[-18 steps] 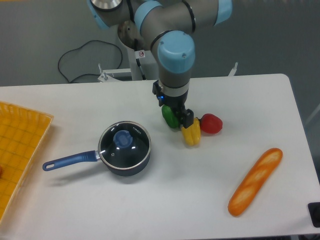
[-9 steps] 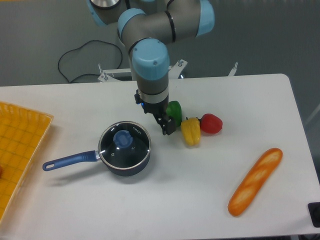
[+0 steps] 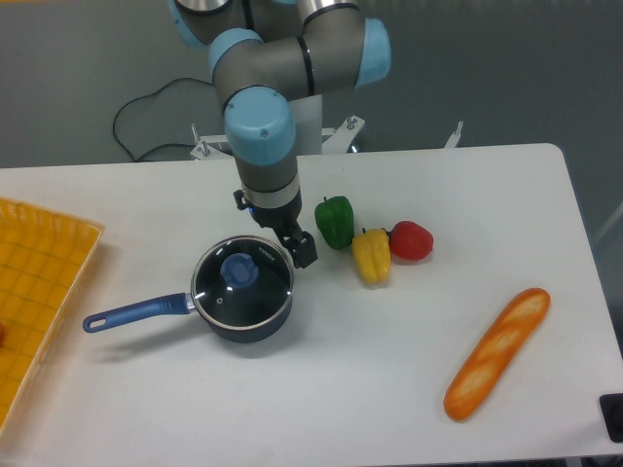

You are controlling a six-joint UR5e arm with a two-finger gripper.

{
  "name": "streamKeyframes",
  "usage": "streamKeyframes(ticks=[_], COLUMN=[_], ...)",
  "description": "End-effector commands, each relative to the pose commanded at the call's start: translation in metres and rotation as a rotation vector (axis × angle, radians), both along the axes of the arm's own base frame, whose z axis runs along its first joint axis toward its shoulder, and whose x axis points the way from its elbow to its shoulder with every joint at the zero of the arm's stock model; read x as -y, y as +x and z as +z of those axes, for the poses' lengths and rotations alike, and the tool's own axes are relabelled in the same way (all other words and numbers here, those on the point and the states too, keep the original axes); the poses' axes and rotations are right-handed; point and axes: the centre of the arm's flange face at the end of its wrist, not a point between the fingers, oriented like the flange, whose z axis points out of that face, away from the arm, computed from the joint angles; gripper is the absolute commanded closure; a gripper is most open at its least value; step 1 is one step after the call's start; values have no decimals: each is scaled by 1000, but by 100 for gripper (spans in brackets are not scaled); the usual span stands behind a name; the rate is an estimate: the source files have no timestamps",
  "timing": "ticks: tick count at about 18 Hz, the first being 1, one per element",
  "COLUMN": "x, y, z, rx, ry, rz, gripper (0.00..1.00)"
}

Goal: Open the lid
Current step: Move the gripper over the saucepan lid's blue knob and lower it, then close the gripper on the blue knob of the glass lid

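The lid (image 3: 242,283), a round glass disc with a thin metal rim and a blue centre knob (image 3: 238,271), rests flat on a dark blue saucepan (image 3: 265,322) whose long blue handle (image 3: 136,312) points left. My gripper (image 3: 292,245) hangs just above the lid's upper right rim, up and to the right of the knob. It holds nothing. Its dark fingers stand open under the wrist.
A green pepper (image 3: 335,221), a yellow pepper (image 3: 371,256) and a red pepper (image 3: 411,240) lie in a row right of the pan. A baguette (image 3: 497,352) lies at the front right. A yellow tray (image 3: 34,282) sits at the left edge.
The arm has swung left, away from the peppers, and the gripper now hangs over the lid's right rim. The pan, lid and peppers have not moved.
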Motion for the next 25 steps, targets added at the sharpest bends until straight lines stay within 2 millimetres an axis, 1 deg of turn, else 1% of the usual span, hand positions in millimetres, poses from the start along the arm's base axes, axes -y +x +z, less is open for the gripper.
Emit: streamKeyframes(ticks=[1, 7, 9, 14, 16, 18, 20, 25], x=[-2, -12, -16, -18, -21, -22, -27, -28], y=[3, -3, 4, 6, 11, 12, 17, 18], z=[1, -8, -9, -11, -13, -18, -24, -25], rx=[-2, 2, 3, 6, 6, -13, -25, -26], ry=[3, 1, 0, -3, -8, -33, -41, -40], rz=[3, 32, 26, 29, 19, 21, 35, 32], gripper=[0, 0, 0, 0, 0, 0, 0, 0])
